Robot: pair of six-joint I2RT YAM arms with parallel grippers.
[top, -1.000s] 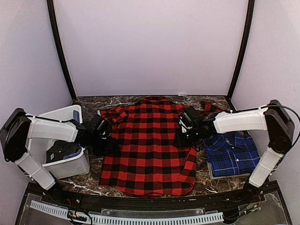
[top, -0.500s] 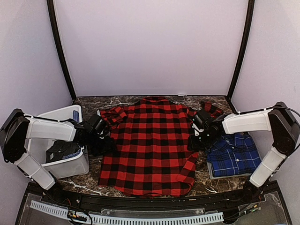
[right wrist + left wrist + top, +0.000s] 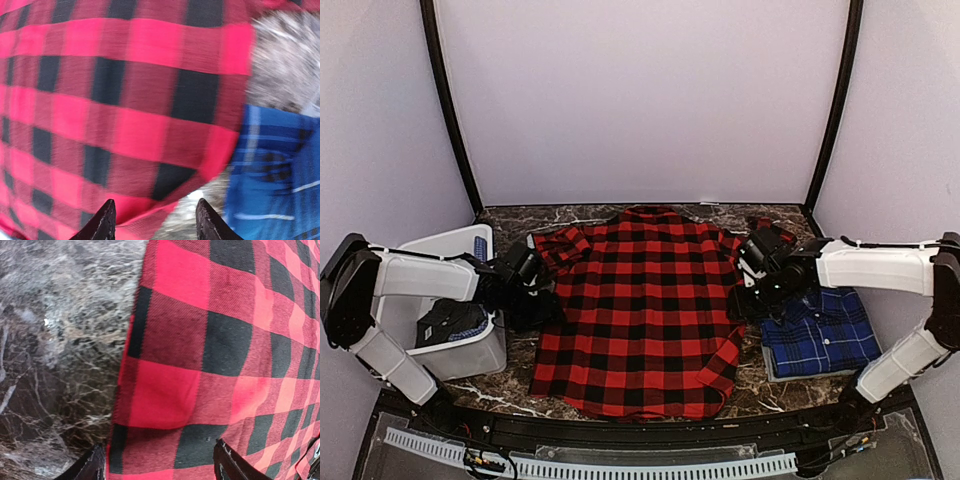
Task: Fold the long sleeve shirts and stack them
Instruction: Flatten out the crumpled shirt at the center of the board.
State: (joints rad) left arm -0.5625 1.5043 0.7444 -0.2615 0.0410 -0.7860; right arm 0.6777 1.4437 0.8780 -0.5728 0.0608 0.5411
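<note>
Dark veined marble table (image 3: 560, 214), white bin (image 3: 470, 355) at left, possibly dark clothing (image 3: 450, 322) inside

the red-and-black shirt (image 3: 200, 340) is matt flannel cloth with a fine, faintly fuzzy twill weave. the blue plaid shirt (image 3: 820, 325) is like cloth. the table (image 3: 60, 340) looks like dark veined marble, lightly glossy. the bin (image 3: 470, 355) is smooth white plastic.

Red-black check shirt (image 3: 640, 300); blue plaid shirt (image 3: 820, 335) (thin white lines)
</note>
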